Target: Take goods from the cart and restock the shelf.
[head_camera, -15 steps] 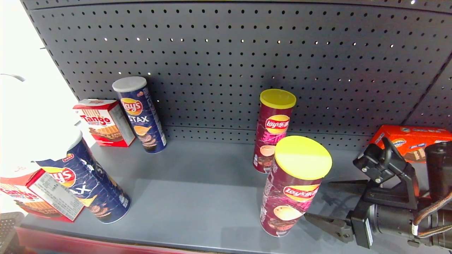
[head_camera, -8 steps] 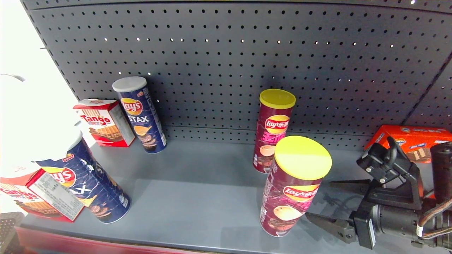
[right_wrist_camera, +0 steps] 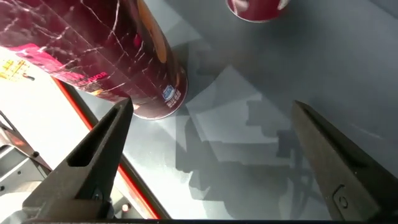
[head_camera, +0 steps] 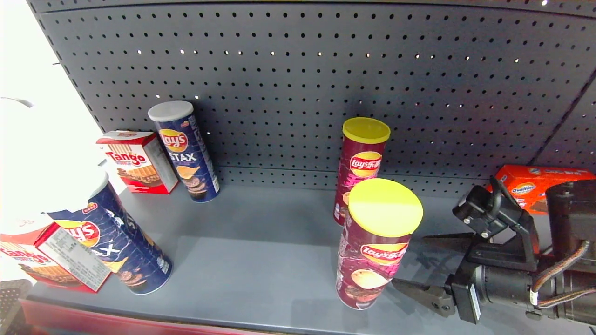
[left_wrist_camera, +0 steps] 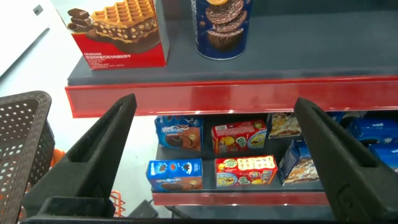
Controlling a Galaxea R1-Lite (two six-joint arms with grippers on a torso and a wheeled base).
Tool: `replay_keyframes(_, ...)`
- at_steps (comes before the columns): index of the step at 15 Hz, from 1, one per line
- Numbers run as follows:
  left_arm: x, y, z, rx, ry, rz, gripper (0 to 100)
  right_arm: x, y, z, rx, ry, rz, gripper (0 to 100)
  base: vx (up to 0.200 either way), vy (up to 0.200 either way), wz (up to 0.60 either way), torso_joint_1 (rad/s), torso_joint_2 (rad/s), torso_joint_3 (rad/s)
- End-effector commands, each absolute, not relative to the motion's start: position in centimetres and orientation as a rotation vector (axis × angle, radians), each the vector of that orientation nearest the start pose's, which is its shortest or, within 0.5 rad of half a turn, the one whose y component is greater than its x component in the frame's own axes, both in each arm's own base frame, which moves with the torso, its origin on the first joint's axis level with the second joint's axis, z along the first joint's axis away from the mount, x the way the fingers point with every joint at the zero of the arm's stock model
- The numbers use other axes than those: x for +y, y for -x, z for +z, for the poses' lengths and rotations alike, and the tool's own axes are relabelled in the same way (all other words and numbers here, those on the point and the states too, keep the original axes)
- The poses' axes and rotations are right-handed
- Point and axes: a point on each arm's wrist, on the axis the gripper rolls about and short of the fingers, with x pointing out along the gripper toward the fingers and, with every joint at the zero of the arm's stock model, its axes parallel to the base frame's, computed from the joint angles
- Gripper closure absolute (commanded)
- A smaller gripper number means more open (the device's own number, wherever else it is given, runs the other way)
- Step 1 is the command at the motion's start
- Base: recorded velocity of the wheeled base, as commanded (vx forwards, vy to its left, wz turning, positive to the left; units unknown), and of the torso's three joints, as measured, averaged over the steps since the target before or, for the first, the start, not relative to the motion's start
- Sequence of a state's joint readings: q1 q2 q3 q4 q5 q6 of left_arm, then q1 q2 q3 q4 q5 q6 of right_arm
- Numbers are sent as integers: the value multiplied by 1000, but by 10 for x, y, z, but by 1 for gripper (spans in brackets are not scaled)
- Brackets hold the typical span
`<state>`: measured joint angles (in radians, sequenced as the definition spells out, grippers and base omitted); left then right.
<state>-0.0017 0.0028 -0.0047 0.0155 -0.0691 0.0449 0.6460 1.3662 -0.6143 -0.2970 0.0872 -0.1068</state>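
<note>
A maroon chip can with a yellow lid [head_camera: 372, 260] stands upright near the front of the grey shelf [head_camera: 260, 246]; its lower part also appears in the right wrist view [right_wrist_camera: 106, 56]. A second maroon can [head_camera: 361, 167] stands behind it by the pegboard. My right gripper [head_camera: 409, 260] is open just right of the front can, low over the shelf, and its nearer fingertip [head_camera: 400, 284] is at the can's base. In its own view the right gripper [right_wrist_camera: 211, 109] has only bare shelf between its fingers. My left gripper [left_wrist_camera: 214, 101] is open in front of the shelf's red edge [left_wrist_camera: 249, 96].
Two blue chip cans [head_camera: 184, 149] [head_camera: 121, 246] and two red wafer boxes [head_camera: 135, 160] [head_camera: 46, 260] fill the shelf's left side. An orange box [head_camera: 531, 186] sits at the back right. A dark basket [left_wrist_camera: 22, 143] and stocked lower shelves lie below the left gripper.
The right gripper has moved left, and the front maroon can has shifted left with it, staying upright. The other goods have not moved.
</note>
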Motion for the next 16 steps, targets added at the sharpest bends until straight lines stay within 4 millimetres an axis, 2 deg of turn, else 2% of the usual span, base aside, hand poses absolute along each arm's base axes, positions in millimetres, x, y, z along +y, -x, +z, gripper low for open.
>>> replay_keyframes(1, -2, 23, 75, 14, -44, -72, 0, 130, -168, 184, 412, 231, 747, 0, 0, 0, 0, 0, 0, 0)
replay_keyframes(6, -2, 23, 75, 14, -45, -71, 0, 124, -163, 187, 396, 225, 738, 0, 0, 0, 0, 0, 0, 0)
replay_keyframes(16, -2, 23, 75, 14, -44, -71, 0, 130, -168, 185, 409, 230, 746, 0, 0, 0, 0, 0, 0, 0)
